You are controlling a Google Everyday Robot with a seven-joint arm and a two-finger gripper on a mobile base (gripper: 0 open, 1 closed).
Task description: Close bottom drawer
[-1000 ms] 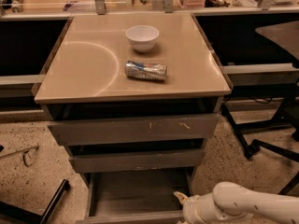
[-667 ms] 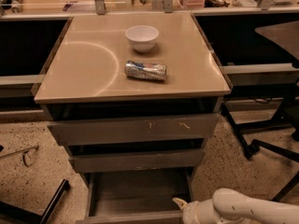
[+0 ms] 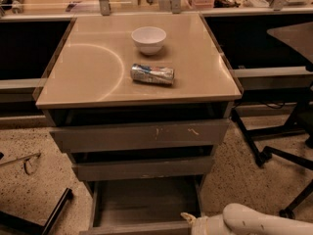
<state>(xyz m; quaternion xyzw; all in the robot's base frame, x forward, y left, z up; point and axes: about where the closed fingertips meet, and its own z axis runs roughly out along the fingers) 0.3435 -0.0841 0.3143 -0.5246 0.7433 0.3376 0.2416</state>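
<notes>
The bottom drawer (image 3: 144, 199) stands pulled out. The tool (image 3: 190, 220) sits at its front right corner; how open, I can't tell.

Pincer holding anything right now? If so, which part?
Cannot be told. The pincer is at the right end of the bottom drawer front edge, at the lower edge of the view. How open it is, and whether it grips that edge, I can't tell.

My one camera looks down from high in front of the drawer cabinet (image 3: 93, 77), square to its fronts and near enough that the cabinet fills mid-frame. The open bottom drawer (image 3: 144, 199) is cut off at the lower edge. The gripper (image 3: 191, 222) shows there, at the cabinet's lower right front corner.
</notes>
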